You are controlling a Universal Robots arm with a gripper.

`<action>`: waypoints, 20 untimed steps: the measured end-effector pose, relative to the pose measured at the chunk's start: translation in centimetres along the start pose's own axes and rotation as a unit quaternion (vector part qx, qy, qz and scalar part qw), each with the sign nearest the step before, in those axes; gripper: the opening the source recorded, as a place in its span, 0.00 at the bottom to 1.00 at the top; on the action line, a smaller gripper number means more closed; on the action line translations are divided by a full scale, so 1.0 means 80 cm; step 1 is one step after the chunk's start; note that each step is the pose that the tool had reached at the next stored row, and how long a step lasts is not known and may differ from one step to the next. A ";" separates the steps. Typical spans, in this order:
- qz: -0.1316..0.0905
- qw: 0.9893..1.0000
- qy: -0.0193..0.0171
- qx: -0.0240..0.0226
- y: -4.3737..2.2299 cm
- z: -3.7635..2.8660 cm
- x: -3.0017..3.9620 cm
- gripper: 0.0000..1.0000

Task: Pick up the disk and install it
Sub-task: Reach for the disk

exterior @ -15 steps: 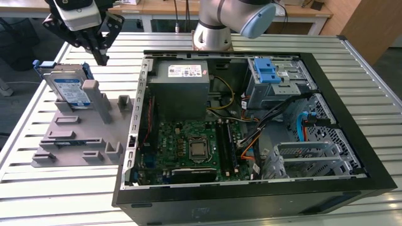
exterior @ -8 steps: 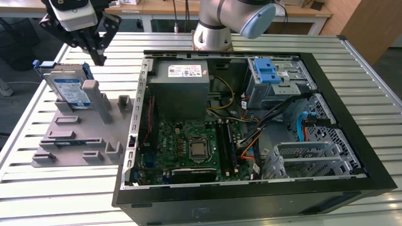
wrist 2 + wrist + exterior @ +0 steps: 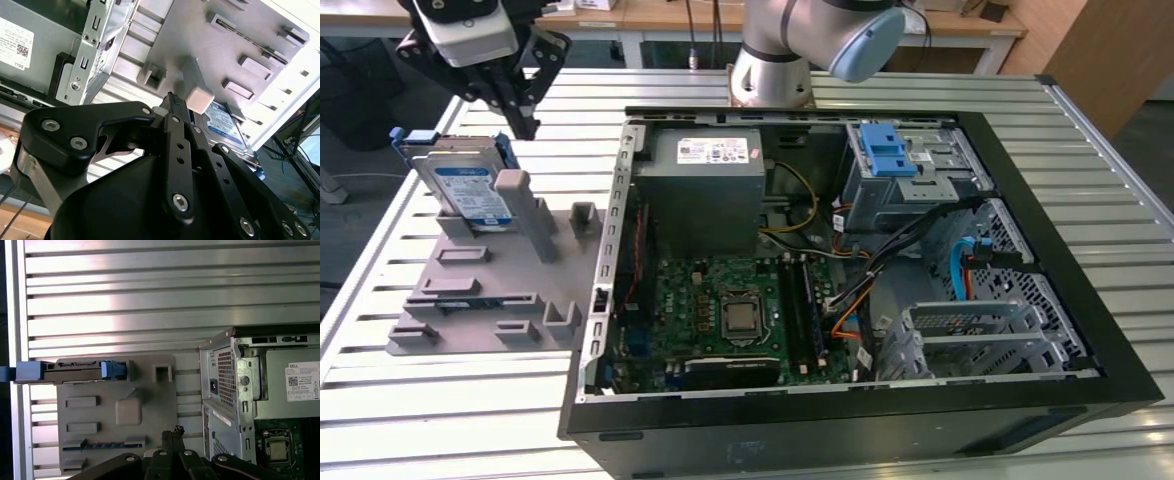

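In the exterior view, my end effector hangs over the far end of the tabletop on the exterior view's left. Its fingers are drawn narrow and hold nothing. The disk stands on edge just below it, apart from the fingertips, in a grey holder and leaning behind a post. The open case lies to the exterior view's right, with the power supply and the cage inside.

In the second wrist view, my end effector has its tips together. The disk lies beyond them, label up, beside the post and partly hidden by my linkage.

In the first wrist view, the disk shows edge-on at the holder's end, well apart from my end effector.
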State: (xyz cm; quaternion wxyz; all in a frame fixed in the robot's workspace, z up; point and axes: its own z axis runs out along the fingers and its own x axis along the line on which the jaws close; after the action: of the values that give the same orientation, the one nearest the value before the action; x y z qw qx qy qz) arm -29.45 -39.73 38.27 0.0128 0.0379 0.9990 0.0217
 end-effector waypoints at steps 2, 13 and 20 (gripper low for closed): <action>0.000 1.000 0.000 0.000 -0.0001 0.0001 0.0018 0.11; 0.000 1.000 0.000 0.000 -0.0005 0.0009 0.0116 0.11; 0.000 1.000 0.000 0.000 -0.0008 0.0014 0.0190 0.11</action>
State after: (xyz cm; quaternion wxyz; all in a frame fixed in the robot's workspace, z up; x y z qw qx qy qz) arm -30.97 -39.67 38.12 0.0124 0.0379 0.9990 0.0217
